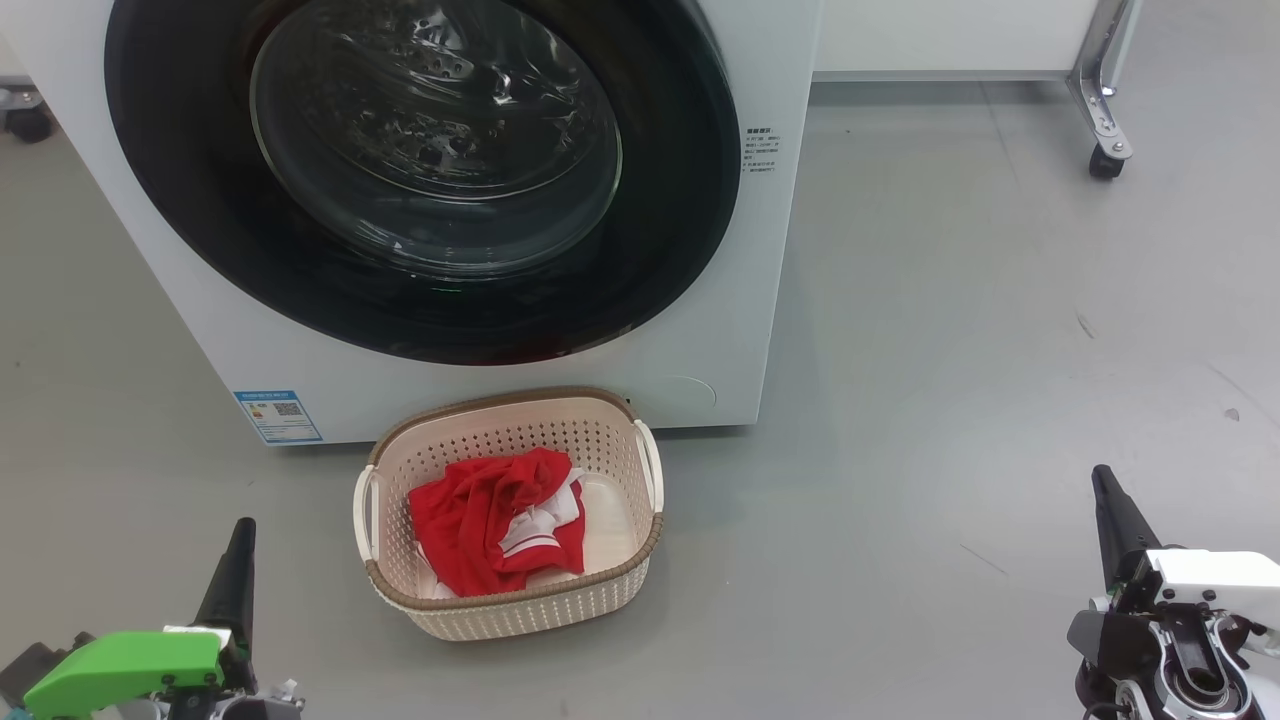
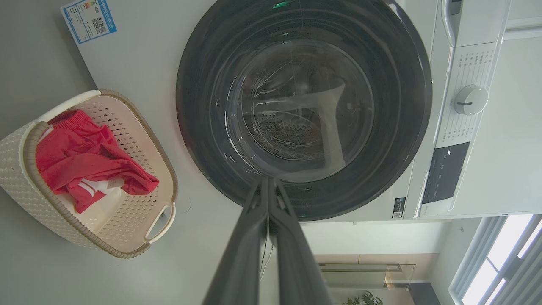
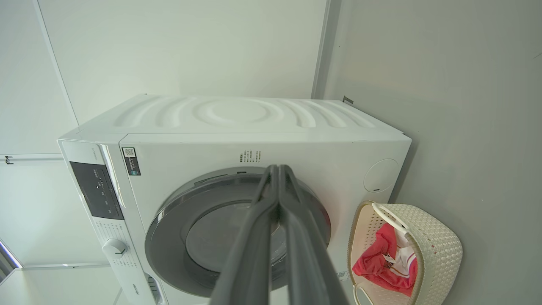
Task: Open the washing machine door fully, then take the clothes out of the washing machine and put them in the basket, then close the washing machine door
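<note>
We see the washing machine (image 1: 770, 300) filling the head view from nine to twelve o'clock. The washing machine door (image 1: 420, 290) lies shut, flat against its white front, and the steel drum shows dimly through the glass bowl. A blue label (image 1: 278, 415) sits on the machine's lower corner, at eight o'clock from the door.

The basket (image 1: 520, 615) stands on the grey floor (image 1: 950, 350) at six o'clock from the door, just in front of the machine's base. The clothes (image 1: 475, 525) lie bunched inside it, red with white trim, towards its nine o'clock side.

Our left gripper (image 1: 244, 532) is at seven o'clock in the head view, its two dark fingers pressed together on nothing. Our right gripper (image 1: 1102, 482) is at four o'clock, likewise closed and empty. Both are well apart from the basket and the machine. In each wrist view the paired fingers point at the door, tips meeting.
</note>
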`<state>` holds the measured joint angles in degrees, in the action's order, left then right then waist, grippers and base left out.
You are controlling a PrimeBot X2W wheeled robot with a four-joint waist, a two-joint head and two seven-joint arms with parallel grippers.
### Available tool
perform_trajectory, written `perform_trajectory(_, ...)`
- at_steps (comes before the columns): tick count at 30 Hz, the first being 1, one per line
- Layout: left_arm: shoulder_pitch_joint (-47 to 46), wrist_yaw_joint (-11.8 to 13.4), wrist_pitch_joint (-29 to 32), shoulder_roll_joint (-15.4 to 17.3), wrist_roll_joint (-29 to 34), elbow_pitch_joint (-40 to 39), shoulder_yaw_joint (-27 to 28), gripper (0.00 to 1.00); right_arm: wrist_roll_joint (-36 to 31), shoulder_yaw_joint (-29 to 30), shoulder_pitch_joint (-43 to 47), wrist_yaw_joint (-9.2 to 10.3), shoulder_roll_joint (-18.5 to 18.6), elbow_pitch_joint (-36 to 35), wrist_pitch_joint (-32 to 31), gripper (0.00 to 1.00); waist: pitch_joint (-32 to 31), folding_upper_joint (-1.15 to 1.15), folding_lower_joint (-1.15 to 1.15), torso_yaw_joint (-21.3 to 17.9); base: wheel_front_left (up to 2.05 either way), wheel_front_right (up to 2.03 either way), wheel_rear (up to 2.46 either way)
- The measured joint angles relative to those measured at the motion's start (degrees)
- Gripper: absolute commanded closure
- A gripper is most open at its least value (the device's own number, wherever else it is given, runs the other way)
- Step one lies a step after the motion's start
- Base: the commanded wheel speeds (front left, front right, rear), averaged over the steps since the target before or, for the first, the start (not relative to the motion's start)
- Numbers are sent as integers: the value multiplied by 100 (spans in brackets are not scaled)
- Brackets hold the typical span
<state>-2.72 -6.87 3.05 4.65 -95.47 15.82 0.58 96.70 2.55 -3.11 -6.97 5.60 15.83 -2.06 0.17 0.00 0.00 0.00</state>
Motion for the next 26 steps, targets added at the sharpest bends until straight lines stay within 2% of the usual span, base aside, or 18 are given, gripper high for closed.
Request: perform_trajectory(26, 0, -1, 25, -4, 1, -7, 23, 100, -7, 18, 0, 0, -7, -3, -24, 100, 0, 0, 0, 0, 0, 0, 0)
